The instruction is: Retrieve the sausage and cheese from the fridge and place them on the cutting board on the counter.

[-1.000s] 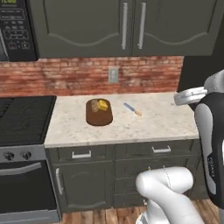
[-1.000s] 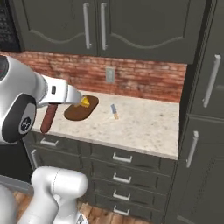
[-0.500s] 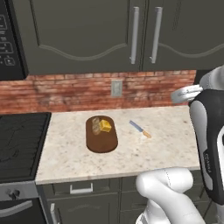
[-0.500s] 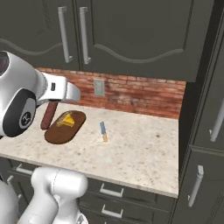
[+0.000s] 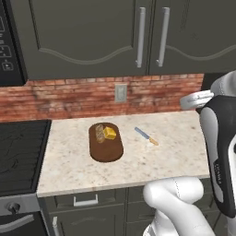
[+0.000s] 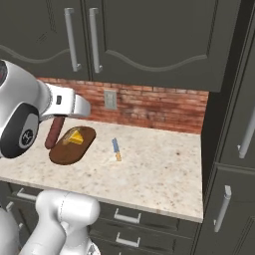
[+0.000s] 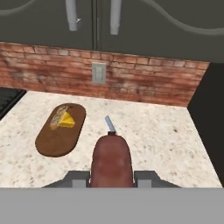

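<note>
Ahead of the pincer (image 7: 112, 177), which carries the sausage (image 7: 111, 160), the counter (image 7: 157, 140) lies open, with only a small knife (image 7: 110, 124) straight in front. Further left the board (image 7: 59, 131) has its near half bare; the cheese (image 7: 67, 120) and a tan piece (image 7: 57, 118) just beside it take the far end. Upper cabinets (image 5: 92, 37) hang over the brick wall (image 7: 144, 83) beyond, and a dark tall cabinet (image 6: 234, 124) closes the right side
</note>
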Robot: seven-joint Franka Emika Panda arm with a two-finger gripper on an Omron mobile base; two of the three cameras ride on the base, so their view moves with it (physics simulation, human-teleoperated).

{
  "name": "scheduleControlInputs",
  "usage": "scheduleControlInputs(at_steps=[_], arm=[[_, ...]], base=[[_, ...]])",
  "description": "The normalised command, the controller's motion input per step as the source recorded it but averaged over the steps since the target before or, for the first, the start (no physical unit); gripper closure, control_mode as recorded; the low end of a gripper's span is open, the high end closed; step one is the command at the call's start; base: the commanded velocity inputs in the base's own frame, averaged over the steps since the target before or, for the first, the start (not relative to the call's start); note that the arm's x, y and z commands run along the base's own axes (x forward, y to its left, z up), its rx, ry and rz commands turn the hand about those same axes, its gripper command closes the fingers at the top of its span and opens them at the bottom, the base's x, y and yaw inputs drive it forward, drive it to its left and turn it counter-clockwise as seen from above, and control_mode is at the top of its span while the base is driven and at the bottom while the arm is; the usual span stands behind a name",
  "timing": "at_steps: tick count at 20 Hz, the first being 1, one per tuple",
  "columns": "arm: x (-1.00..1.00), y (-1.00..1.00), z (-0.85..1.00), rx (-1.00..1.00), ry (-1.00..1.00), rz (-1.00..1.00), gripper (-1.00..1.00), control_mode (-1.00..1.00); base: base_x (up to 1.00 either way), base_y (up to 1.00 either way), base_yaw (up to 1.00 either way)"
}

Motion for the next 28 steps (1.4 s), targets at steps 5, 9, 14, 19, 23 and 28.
scheduleControlInputs(at_steps=[5, 9, 14, 19, 23, 28], arm=[[0.45, 0.29, -0.54, 0.00, 0.06, 0.13, 1.00, -1.00], [0.53, 0.60, -0.55, 0.00, 0.15, 0.25, 1.00, -1.00], [0.26, 0.81, -0.45, -0.01, 0.21, 0.22, 1.00, -1.00], [0.32, 0.69, -0.30, 0.00, 0.27, 0.20, 1.00, -1.00], [0.41, 0.42, -0.46, -0.06, 0.23, 0.21, 1.00, -1.00], [0.50, 0.30, -0.70, -0.15, 0.11, 0.25, 1.00, -1.00]], base=[[0.00, 0.00, 0.00], [0.00, 0.00, 0.00], [0.00, 0.00, 0.00], [0.00, 0.00, 0.00], [0.00, 0.00, 0.00], [0.00, 0.00, 0.00]])
